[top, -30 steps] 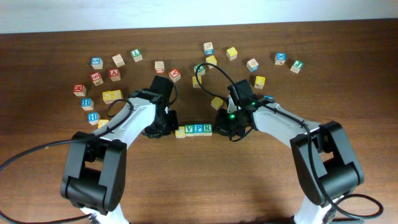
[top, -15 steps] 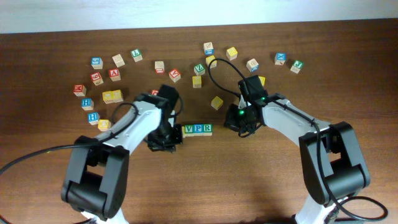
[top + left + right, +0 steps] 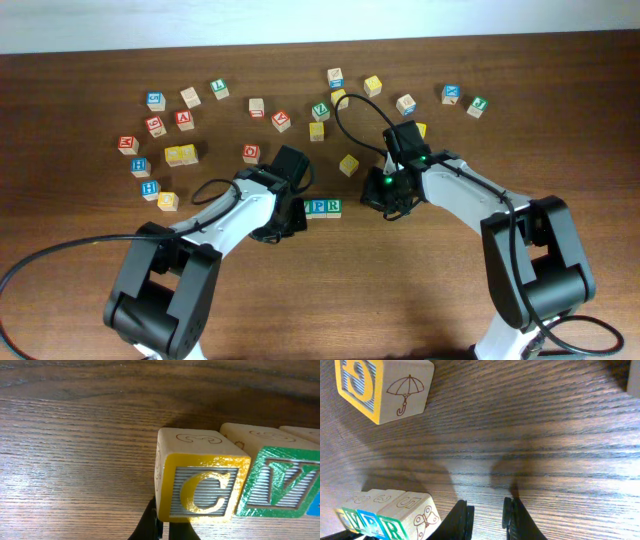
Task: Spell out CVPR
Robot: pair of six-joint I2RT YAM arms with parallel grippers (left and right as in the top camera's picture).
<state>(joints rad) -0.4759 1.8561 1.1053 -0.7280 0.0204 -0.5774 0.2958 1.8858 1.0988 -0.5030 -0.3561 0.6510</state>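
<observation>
Nearest us, L claw [image 3: 159, 527] is pressed together and holds nothing, tips right at the foot of the C block [image 3: 200, 487]. C sits just ahead at 12 o'clock in the wrist view, at 3 o'clock of the claw seen from overhead. C touches the V block [image 3: 280, 485], then come the P block [image 3: 316, 208] and R block [image 3: 333, 208], so the word's long axis runs 9 to 3 o'clock and the L arm has the 9 o'clock end. We judge the spelling approx done; any last move is prob a small push on C along that axis, or a back-off w/o dragging it. Rt claw [image 3: 487, 519] stands off the 3 o'clock end, apart from R, fingers a crack apart w/ only wood btwn. The table [image 3: 420, 300] is dark wood grain, w/ room around the word. Further out toward 12 o'clock spare blocks lie scattered, closest a yellow block [image 3: 348, 164]; past them, a pale strip [image 3: 300, 20] at the far edge.
</observation>
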